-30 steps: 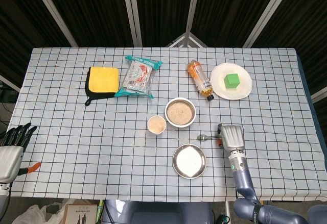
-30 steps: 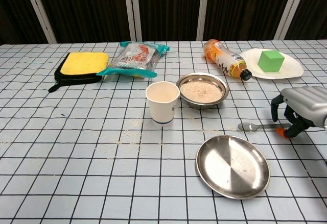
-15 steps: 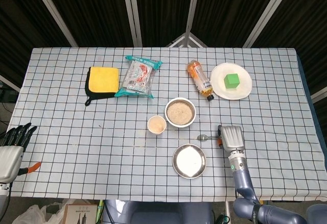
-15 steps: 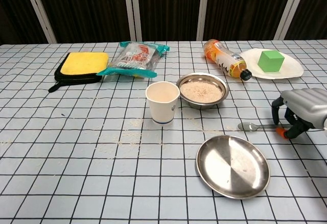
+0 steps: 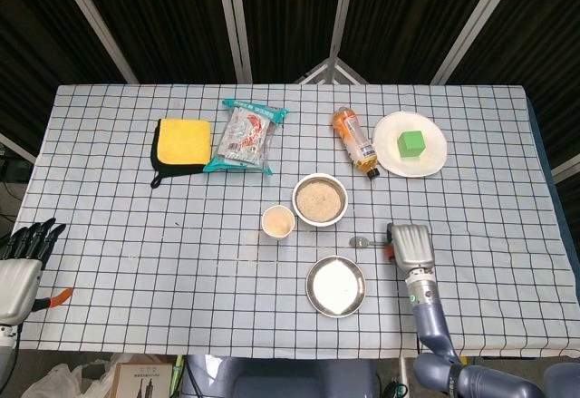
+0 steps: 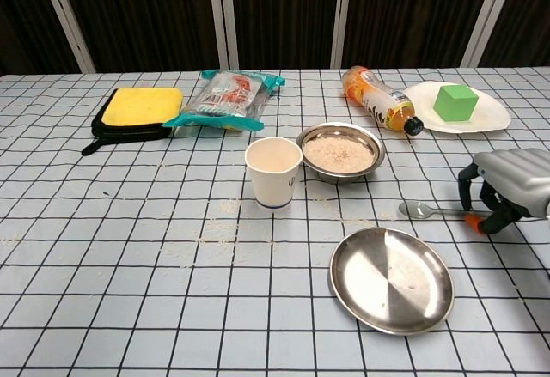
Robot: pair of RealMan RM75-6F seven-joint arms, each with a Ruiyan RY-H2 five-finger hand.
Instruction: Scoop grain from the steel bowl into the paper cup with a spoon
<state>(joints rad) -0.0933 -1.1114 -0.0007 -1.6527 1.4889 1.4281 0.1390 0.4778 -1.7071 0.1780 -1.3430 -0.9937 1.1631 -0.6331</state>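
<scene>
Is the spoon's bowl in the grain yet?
No, the spoon lies flat on the table, apart from the steel bowl.

Glossy steel bowl (image 6: 341, 153), shiny metal plate (image 6: 391, 279), matt paper cup (image 6: 273, 171), checked cloth tabletop (image 6: 129, 248), crinkly plastic packet (image 6: 225, 100)

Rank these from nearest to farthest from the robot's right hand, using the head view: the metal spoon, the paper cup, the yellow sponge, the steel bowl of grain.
Measured from the right hand:
1. Metal spoon, just to its left, the handle reaching under the fingers.
2. Steel bowl of grain, further left and toward the table's far side.
3. Paper cup, left of the bowl.
4. Yellow sponge, far left.
</scene>
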